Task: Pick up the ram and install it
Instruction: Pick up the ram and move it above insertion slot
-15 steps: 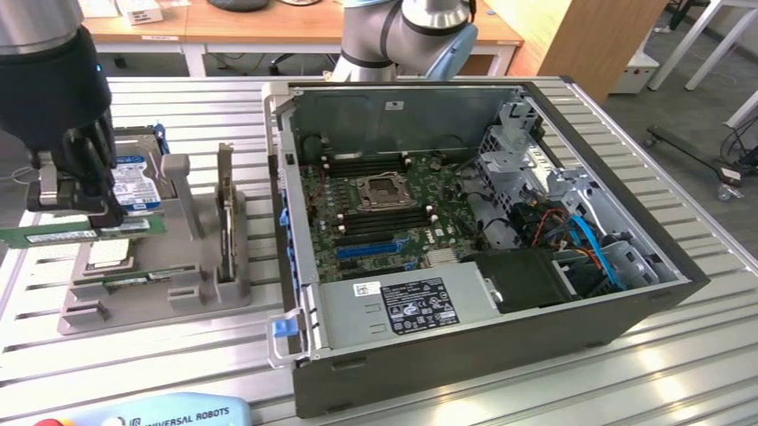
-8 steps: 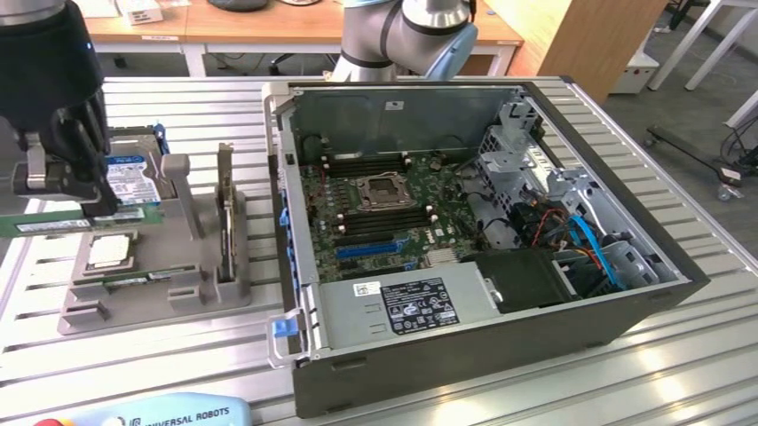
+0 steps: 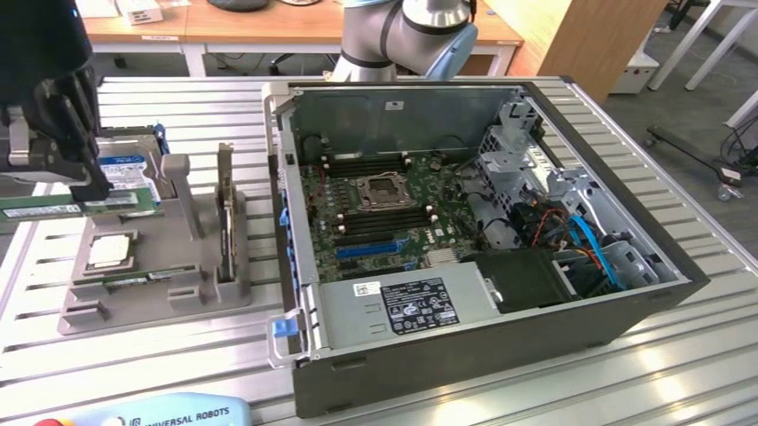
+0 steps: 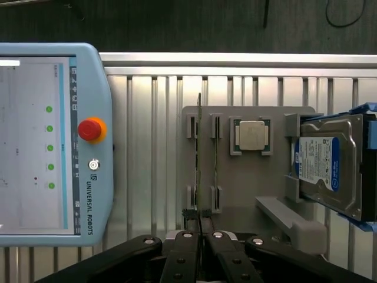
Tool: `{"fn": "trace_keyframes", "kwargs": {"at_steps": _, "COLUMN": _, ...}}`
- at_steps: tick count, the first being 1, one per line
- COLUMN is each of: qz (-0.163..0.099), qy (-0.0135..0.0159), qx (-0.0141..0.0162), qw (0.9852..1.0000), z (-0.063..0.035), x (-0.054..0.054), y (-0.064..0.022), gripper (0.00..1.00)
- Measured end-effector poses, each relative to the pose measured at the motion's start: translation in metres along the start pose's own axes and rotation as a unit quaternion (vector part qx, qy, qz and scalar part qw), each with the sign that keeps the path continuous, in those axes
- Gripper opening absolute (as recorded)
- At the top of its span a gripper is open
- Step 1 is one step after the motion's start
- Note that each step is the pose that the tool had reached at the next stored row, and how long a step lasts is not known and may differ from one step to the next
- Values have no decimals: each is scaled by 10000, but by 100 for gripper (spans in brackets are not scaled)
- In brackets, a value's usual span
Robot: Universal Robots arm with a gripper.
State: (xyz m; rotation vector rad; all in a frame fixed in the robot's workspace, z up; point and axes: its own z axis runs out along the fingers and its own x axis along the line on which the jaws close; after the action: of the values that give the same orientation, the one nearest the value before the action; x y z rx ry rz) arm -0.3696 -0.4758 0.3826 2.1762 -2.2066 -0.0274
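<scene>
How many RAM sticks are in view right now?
2. One ram is clamped in the gripper above the grey holder; a second RAM stick stands on edge in the holder's slots near the processor. Others seated on the motherboard may be hidden.

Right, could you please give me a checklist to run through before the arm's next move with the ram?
1. Hand shut on ram: ok.
2. Ram off the fixture: ok, it looks raised.
3. Case open: ok.
4. Slots empty: ok, they look bare.
5. Slot latches open: cannot tell.
6. Ram over slots: not ok, it is beside the drive.
</scene>
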Motion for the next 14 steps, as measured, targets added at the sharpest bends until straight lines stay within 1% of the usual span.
{"fn": "trace_keyframes", "kwargs": {"at_steps": 8, "qz": 0, "qy": 1, "qx": 0, "qw": 10000, "z": -213, "x": 4, "y": 8, "gripper": 11}}
{"fn": "trace_keyframes", "kwargs": {"at_steps": 14, "qz": 0, "qy": 0, "qx": 0, "qw": 10000, "z": -343, "x": 6, "y": 13, "gripper": 11}}
